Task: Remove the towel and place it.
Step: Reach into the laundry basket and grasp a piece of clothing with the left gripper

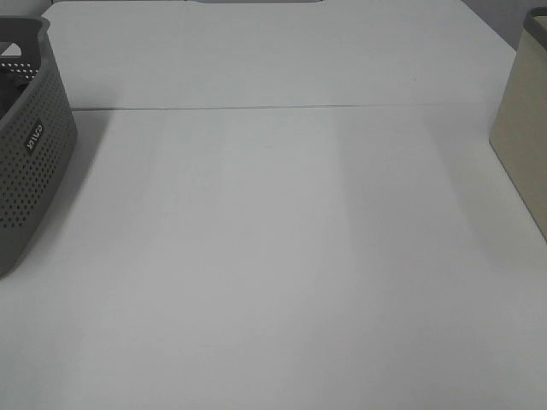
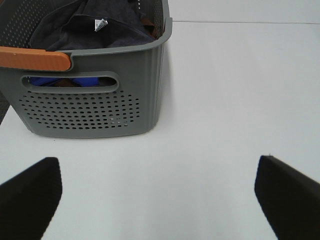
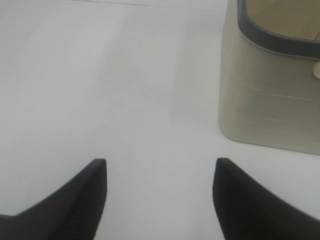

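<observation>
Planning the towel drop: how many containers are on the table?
2: a grey basket at the left edge, a beige bin at the right edge. Others may be out of frame.

A grey perforated basket (image 2: 95,107) fills the upper left of the frame, standing on the white worktop (image 2: 240,100). The dark towel (image 2: 100,35) lies crumpled inside it, with a small white tag (image 2: 100,24) on top. An orange handle (image 2: 35,59) caps the near rim, and something blue (image 2: 60,81) shows through the grip slot. The left gripper (image 2: 157,200) has its fingers (image 2: 30,195) wide apart in the lower corners, holding nothing.
</observation>
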{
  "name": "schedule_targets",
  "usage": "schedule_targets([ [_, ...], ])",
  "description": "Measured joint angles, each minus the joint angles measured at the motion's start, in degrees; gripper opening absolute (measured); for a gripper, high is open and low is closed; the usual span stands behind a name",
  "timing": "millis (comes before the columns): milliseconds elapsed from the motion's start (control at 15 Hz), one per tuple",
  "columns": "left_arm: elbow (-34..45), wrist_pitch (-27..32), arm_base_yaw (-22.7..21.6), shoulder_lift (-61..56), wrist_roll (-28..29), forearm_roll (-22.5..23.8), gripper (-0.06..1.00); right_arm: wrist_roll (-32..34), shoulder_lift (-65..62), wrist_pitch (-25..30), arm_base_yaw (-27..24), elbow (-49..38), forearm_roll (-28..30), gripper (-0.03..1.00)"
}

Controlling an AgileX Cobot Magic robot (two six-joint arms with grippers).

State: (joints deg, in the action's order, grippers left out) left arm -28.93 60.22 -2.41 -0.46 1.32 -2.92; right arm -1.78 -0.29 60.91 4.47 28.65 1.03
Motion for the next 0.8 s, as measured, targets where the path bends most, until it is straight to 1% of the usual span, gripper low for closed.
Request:
schedule_targets([
  [800, 0.0, 0.0, 0.0, 0.0, 0.0, 0.0, 0.99, 0.0, 0.0, 0.0, 0.0, 0.0, 0.0, 0.61],
])
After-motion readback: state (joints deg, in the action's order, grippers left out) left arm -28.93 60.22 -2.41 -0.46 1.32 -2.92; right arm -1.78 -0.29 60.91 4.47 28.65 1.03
